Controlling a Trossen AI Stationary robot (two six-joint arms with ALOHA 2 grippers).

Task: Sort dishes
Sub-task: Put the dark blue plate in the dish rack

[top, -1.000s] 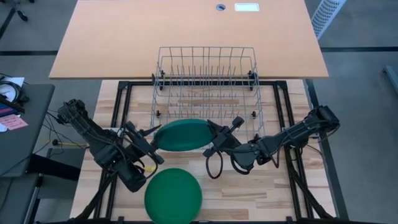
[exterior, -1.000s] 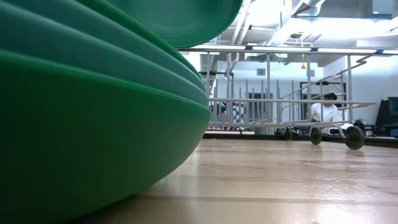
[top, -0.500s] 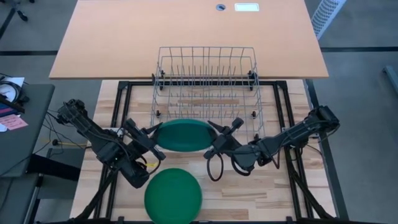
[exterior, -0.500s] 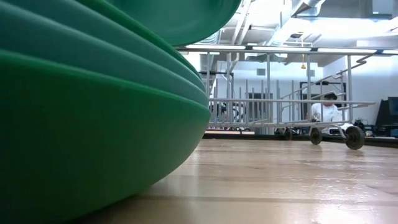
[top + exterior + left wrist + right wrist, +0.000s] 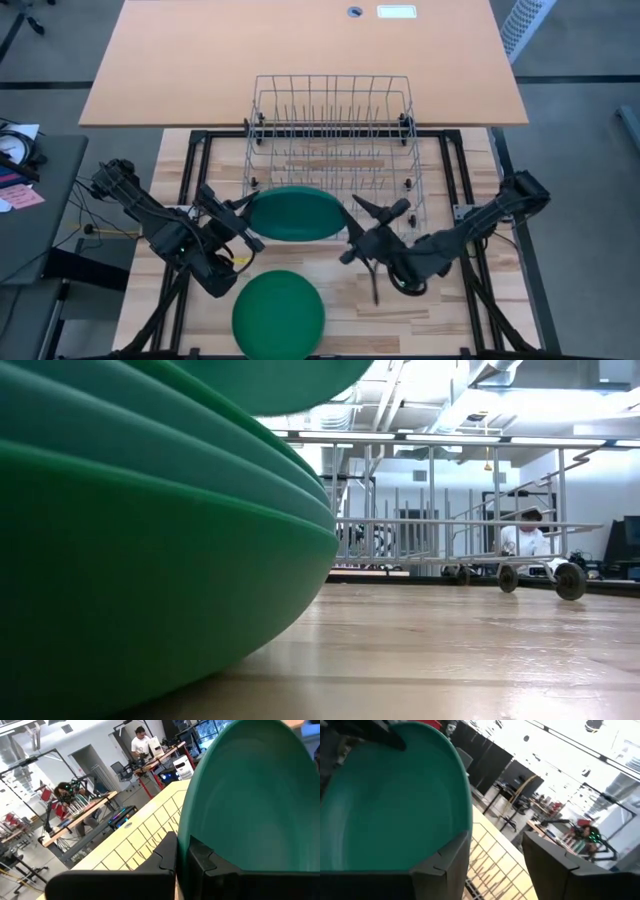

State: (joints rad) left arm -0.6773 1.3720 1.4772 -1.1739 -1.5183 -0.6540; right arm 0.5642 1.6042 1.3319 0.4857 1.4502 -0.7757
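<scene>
Several visible plates: one teal plate [image 5: 294, 214] pinched by left gripper [image 5: 243, 211]; right gripper [image 5: 372, 222] spread, clear. Green plates [image 5: 279, 313] apart.

Two dark jointed arms, black looping cables

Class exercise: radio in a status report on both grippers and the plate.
Left gripper shut on teal plate, held before wire rack. Right gripper open, off plate. Green plates stacked nearer.
</scene>
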